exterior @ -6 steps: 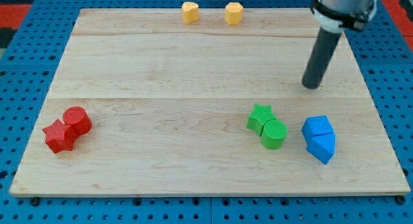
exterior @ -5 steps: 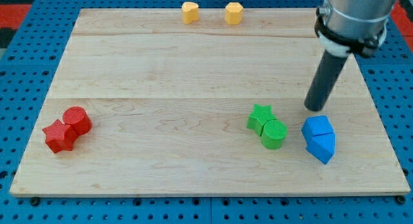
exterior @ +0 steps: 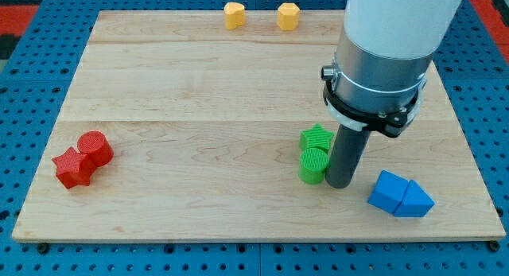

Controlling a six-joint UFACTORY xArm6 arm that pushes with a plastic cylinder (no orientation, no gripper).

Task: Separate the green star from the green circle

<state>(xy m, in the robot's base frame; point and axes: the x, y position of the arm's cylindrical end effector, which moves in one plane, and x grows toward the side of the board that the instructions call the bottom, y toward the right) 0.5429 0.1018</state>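
Note:
The green star (exterior: 316,138) lies right of the board's middle, with the green circle (exterior: 313,165) touching it just below. My tip (exterior: 340,183) stands on the board right against the green circle's right side, slightly below it. The arm's wide body hangs over the board above the tip and hides part of the wood there.
Two blue blocks (exterior: 400,195) lie together to the lower right of my tip. A red circle (exterior: 95,147) and a red star (exterior: 73,168) touch at the view's left. A yellow heart (exterior: 234,14) and a yellow hexagon (exterior: 288,16) sit at the top edge.
My tip moved down and left to the green circle's right side. The circle shifted left under the star, the star moved slightly left, and the blue blocks moved down and turned.

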